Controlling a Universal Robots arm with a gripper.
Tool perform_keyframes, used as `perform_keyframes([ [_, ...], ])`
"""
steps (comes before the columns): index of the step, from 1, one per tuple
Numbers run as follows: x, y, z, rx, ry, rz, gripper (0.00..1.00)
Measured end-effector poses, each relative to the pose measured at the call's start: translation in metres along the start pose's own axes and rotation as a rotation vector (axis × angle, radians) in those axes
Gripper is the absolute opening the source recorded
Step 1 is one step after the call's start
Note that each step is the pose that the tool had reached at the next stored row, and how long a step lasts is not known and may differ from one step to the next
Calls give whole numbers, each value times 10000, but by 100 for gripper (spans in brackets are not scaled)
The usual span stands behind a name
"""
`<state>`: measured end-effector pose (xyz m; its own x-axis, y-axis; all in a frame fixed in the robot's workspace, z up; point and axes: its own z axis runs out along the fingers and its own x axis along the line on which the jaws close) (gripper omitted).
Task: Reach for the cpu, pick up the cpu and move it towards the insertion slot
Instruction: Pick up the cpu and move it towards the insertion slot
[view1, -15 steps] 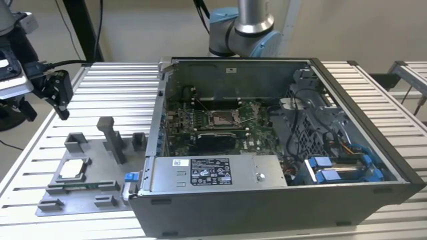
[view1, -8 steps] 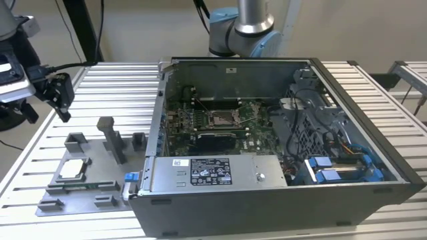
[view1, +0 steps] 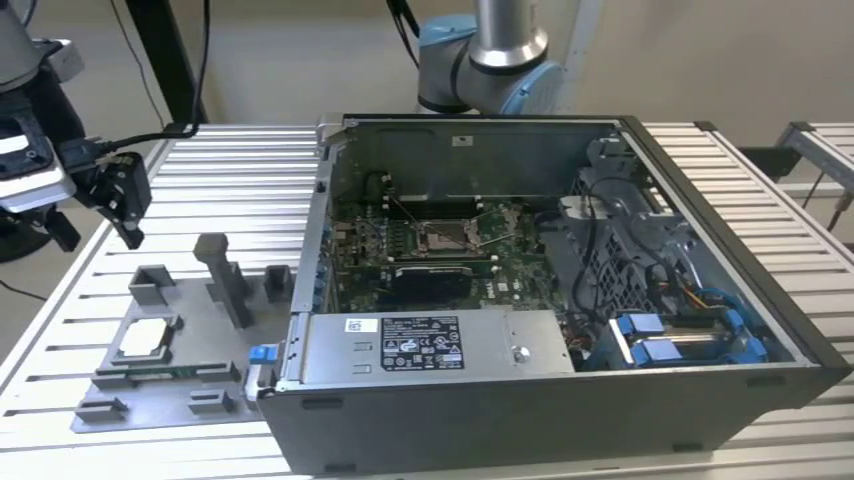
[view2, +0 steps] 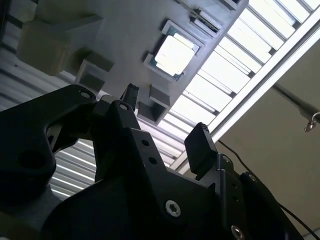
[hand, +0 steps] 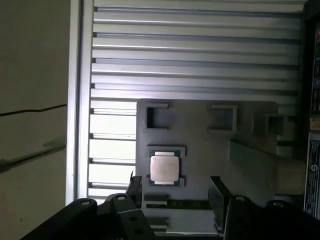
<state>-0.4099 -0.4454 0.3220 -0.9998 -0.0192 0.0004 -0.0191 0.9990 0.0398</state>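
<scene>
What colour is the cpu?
Pale silvery-white; the cpu shows best in the first wrist view.

**Exterior view.** Even, diffuse light fell on the ribbed bench (view1: 240, 170), which shone pale, while the interior of the computer case (view1: 534, 420) lay in shade.

**Second wrist view.** Glare washed the bench slats beside the cpu (view2: 173, 54) out to white, and the claw (view2: 165, 115) stood as a dark, backlit mass.

**First wrist view.** The scene was dim overall. A bright patch lay on the slats just beside the cpu, whose lid gleamed.
</scene>
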Motion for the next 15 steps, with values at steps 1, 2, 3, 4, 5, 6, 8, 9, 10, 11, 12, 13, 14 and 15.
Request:
perform_keyframes([
  [1,0,0,11,0,0,0,100],
  [2,0,-1,22,0,0,0,100],
  [3,0,-1,33,0,0,0,100],
  [4,0,-2,43,0,0,0,100],
  [5,0,-2,53,0,0,0,100],
  [6,0,-2,59,0,1,0,100],
  [8,1,-3,72,0,0,1,100],
  [9,1,-3,79,0,-1,2,100],
  [10,1,-3,88,0,-1,1,100],
  [11,2,-3,95,0,0,1,100],
  [12,1,-4,100,1,1,0,100],
  [13,1,-4,104,1,2,1,100],
  [14,1,-4,109,3,2,1,100],
  [15,1,-5,117,3,1,0,100],
])
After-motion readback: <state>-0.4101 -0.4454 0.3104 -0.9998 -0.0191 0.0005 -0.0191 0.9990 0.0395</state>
